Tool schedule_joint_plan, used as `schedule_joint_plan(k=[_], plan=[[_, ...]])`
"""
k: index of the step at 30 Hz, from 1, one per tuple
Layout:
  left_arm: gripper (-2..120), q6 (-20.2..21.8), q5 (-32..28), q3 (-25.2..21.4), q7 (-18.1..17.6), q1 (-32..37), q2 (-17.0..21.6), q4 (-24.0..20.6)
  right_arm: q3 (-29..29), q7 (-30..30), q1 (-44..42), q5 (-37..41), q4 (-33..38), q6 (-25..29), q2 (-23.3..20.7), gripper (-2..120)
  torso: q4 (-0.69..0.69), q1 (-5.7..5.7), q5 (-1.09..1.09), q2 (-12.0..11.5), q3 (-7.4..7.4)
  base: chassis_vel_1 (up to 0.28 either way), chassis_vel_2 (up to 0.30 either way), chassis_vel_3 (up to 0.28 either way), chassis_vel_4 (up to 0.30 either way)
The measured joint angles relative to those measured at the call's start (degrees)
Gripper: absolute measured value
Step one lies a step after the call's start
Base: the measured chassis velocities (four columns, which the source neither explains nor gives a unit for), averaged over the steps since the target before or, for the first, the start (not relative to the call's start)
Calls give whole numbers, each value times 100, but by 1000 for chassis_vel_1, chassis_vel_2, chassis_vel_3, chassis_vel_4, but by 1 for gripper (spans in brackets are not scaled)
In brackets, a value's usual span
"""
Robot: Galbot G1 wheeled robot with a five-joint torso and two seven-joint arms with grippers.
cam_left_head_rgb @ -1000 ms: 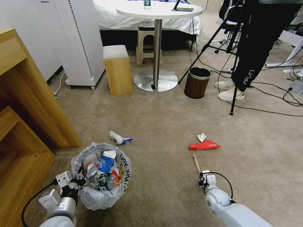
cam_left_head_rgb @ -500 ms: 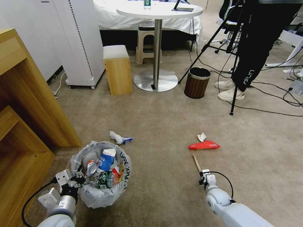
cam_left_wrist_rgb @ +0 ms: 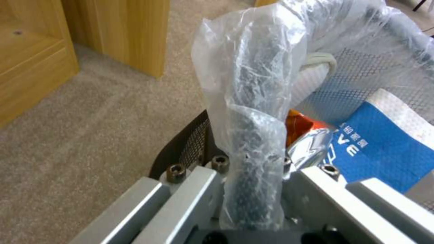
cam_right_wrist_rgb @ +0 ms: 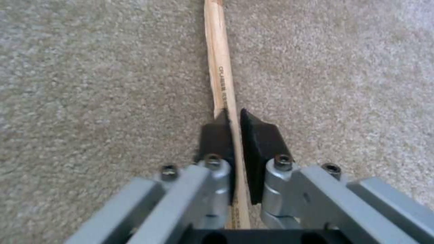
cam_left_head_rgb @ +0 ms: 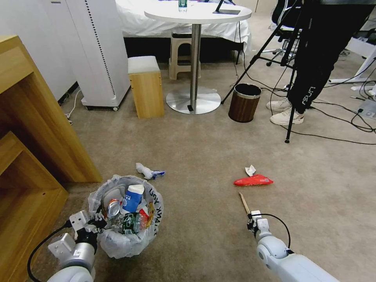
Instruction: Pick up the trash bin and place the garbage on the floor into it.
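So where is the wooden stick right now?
In the head view the wooden stick lies on the floor at right, pinched by the right gripper, just below the red snack bag.

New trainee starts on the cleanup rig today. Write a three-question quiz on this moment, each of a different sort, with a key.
1. True or false: the right end effector is shut on the wooden stick.
2. What does the left end effector grip? A) the trash bin by its bagged rim B) the wood-grain bin C) nothing
3. Fill in: the red snack bag lies on the ____.

Key
1. True; the pads close on its near end.
2. A
3. floor, beside a crumpled tissue.
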Motion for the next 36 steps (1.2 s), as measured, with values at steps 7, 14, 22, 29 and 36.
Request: schedule_joint_plan(k=[7,14,22,29,36], plan=[[1,-2,-1,-23,0,-8,6,-12,9,-189,-119,-24,192,15,-157,41,0,0,0,0,0,0,0,0,0],[1,-2,-5,-24,1,-18,0,-19,-13,-250,-279,-169,189,85,-214,62,-1,0,0,0,0,0,0,0,0],[1,-4,-6,-31,2,16,-6,-55,-52,-292,-328,-286,51,191,-149,56,0,0,0,0,0,0,0,0,0],[1,-7,-8,-43,2,23,-3,-83,-49,-298,-379,-336,52,256,-149,51,0,0,0,0,0,0,0,0,0],[1,-6,-10,-42,2,5,-7,-85,39,-342,-489,-375,155,335,-220,49,0,0,0,0,0,0,0,0,0]])
